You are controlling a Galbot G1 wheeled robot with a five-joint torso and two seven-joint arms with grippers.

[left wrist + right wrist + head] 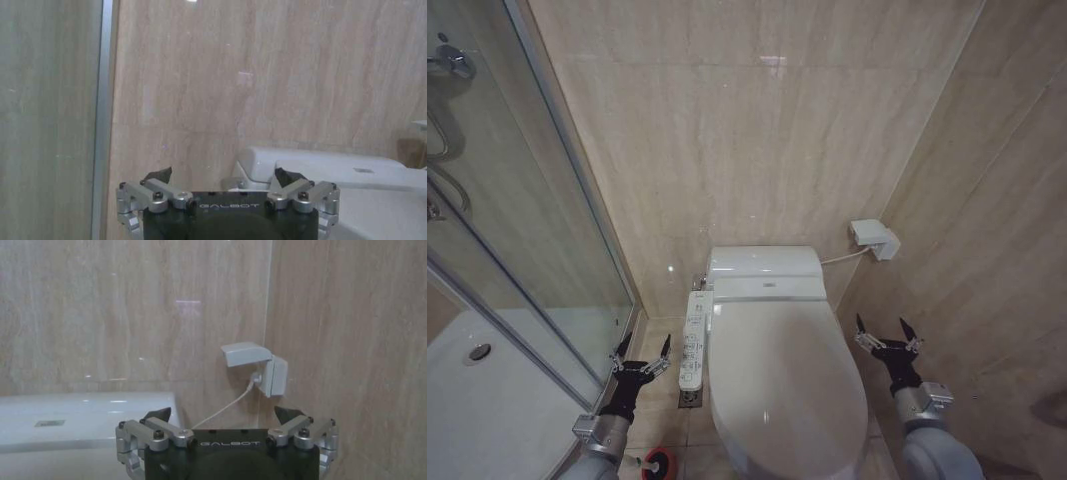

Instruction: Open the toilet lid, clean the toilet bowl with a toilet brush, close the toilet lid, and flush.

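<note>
Head view is showing the toilet lid (782, 385) lying shut on the toilet bowl (727, 455), so the first step, opening it, is not yet done. Nearest, the toilet brush (655, 462) is sitting on the floor just left of the bowl. The left claw (640, 357) is hanging wide open left of the lid, and the right claw (886, 334) is hanging wide open right of it. Next, I think, one claw needs to reach the lid's edge and lift.
</note>
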